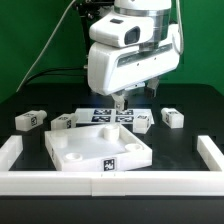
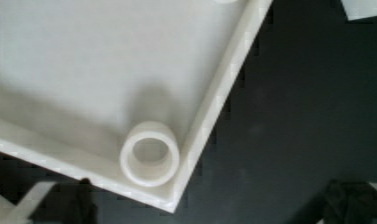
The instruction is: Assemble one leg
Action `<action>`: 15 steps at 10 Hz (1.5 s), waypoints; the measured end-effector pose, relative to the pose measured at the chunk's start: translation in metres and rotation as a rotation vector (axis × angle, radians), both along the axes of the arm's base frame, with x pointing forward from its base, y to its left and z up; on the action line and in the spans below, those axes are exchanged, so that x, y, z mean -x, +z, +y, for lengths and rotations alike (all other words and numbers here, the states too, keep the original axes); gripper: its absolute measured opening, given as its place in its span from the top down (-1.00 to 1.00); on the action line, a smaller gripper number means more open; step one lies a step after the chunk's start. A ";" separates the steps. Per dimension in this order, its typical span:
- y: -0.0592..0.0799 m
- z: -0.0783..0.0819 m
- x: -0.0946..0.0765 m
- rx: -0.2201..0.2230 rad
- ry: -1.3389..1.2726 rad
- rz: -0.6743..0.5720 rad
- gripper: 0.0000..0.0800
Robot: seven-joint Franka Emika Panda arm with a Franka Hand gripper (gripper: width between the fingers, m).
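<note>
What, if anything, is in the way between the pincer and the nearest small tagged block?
Nothing visible. The pincer hangs open by the marker board; the nearest leg lies uncovered just to the exterior view's right.

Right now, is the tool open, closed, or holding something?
Tool: open, holding nothing. In the wrist view its fingers stand wide apart with nothing gripped between them.
</note>
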State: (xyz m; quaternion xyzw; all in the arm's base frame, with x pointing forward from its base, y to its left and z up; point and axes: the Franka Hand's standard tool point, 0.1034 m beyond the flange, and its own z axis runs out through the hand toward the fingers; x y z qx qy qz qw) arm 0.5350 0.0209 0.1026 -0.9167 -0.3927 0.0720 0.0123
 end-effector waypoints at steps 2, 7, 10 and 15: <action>0.000 0.000 0.000 0.000 0.000 0.000 -0.63; -0.001 0.000 0.000 0.000 0.001 0.002 -0.63; -0.002 0.000 0.001 0.000 0.001 0.003 -0.63; -0.027 -0.039 0.034 -0.057 0.324 -0.042 -0.63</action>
